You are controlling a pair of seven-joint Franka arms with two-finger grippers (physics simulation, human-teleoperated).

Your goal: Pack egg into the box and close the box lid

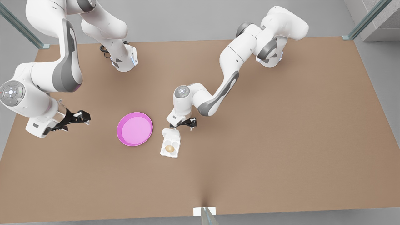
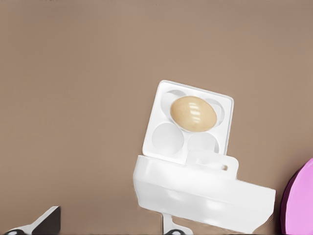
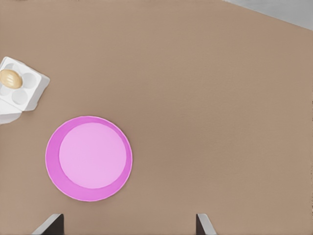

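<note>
The tan egg (image 1: 169,148) (image 2: 193,113) (image 3: 11,78) lies across two cups of the white box (image 1: 164,153) (image 2: 168,139) (image 3: 27,93) at the table's middle. The box lid (image 1: 171,135) (image 2: 205,196) (image 3: 7,115) stands partly raised on the hinge side, away from the cups. My left gripper (image 1: 184,124) (image 2: 110,225) hovers open just behind the lid, one fingertip (image 2: 173,227) at the lid's outer edge. My right gripper (image 1: 84,118) (image 3: 127,225) waits open, holding nothing, on the front view's left beyond the plate.
A round pink plate (image 1: 135,128) (image 3: 88,157) (image 2: 298,200) lies flat and bare beside the box, between it and my right gripper. Brown tabletop stretches free toward the front view's right and toward the near edge.
</note>
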